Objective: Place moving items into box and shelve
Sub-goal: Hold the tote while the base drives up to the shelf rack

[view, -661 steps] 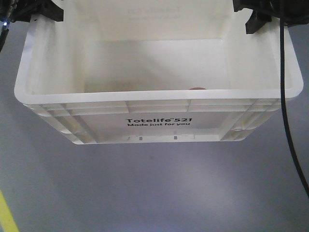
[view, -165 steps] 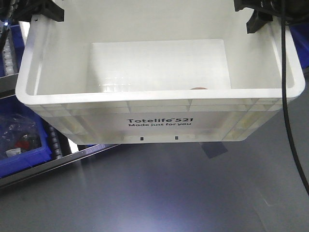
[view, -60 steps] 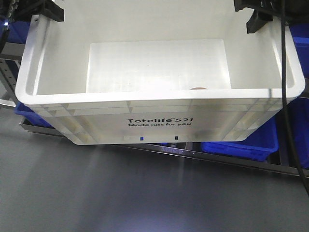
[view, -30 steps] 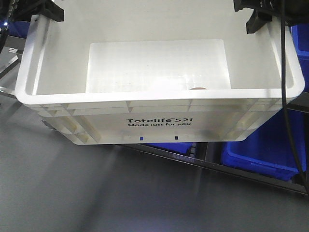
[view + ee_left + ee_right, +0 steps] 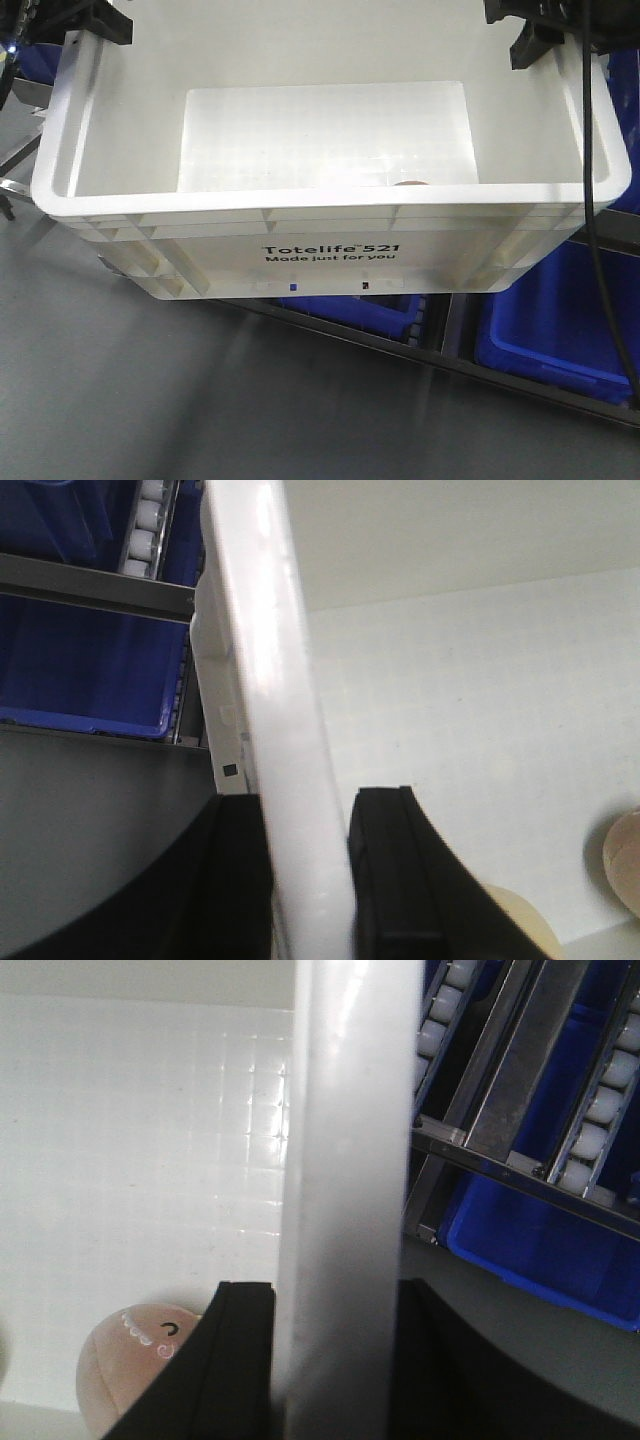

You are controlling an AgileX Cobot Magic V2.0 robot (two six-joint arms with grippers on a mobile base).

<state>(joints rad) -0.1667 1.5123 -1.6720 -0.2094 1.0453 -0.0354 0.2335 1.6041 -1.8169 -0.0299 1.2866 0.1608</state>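
Note:
The white box, printed "Totelife 521", hangs in the air between my two arms. My left gripper is shut on its left rim, one black finger outside the wall and the other inside. My right gripper is shut on the right rim in the same way. Two moving items lie on the box floor: a pinkish-brown ball with a small stitched face, and a pale cream ball. From the front only the top of the pinkish ball shows over the near rim.
Under and behind the box runs a metal shelf rail with blue plastic bins on it. White rollers line the rack lanes. Another blue bin sits left of the box. Grey floor lies in front.
The box stays fixed in the front view while the background shifts: bare floor earlier, then the rack with blue bins, which has slid rightward and lower over the last second. Both grips are unchanged.

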